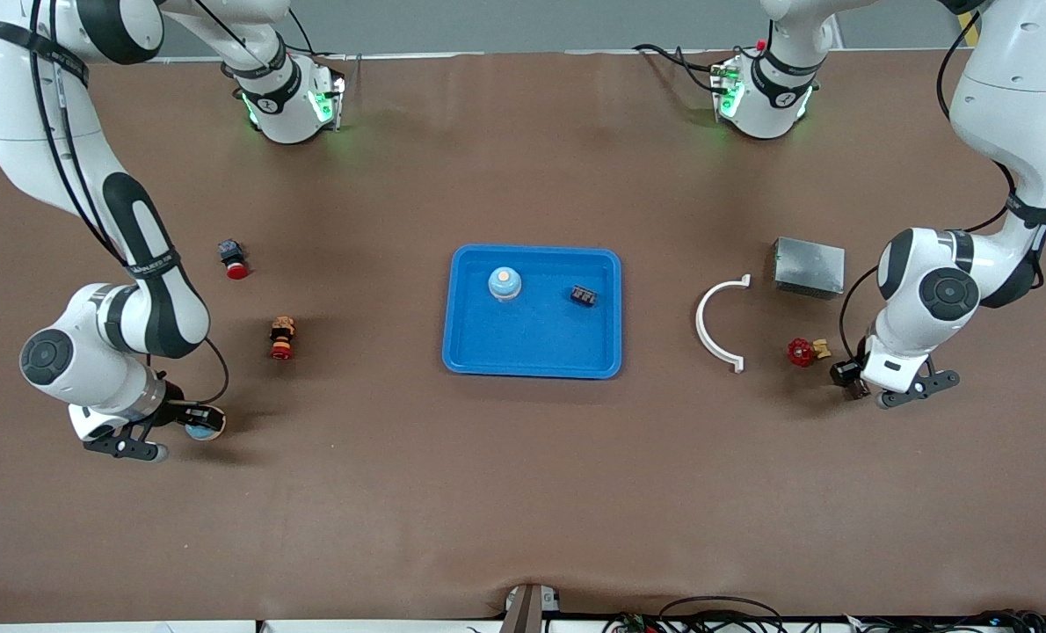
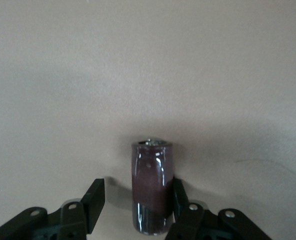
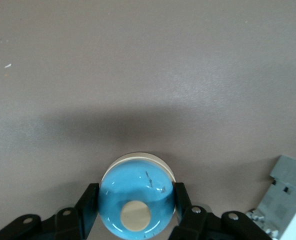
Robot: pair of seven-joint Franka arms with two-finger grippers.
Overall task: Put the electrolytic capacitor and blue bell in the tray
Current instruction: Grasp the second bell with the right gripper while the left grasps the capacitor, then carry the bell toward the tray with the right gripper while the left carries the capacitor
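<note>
Pincers both sit low at the counter (image 1: 523, 492). Right pincer (image 3: 136, 210) is closing around the blue dome bell (image 3: 136, 200); left pincer (image 2: 134, 207), wide, straddles the dark cylindrical capacitor (image 2: 151, 187), its long axis running out between the fingers. Bright blue tray (image 1: 461, 352) lies between the arms.

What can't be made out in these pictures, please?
Electrolytic capacitor: in the front view the left gripper around it largely hides it.
Blue bell: part cut off by the right wrist view's edge, right gripper closing around it.
Small black part in tray: too small to identify.
</note>
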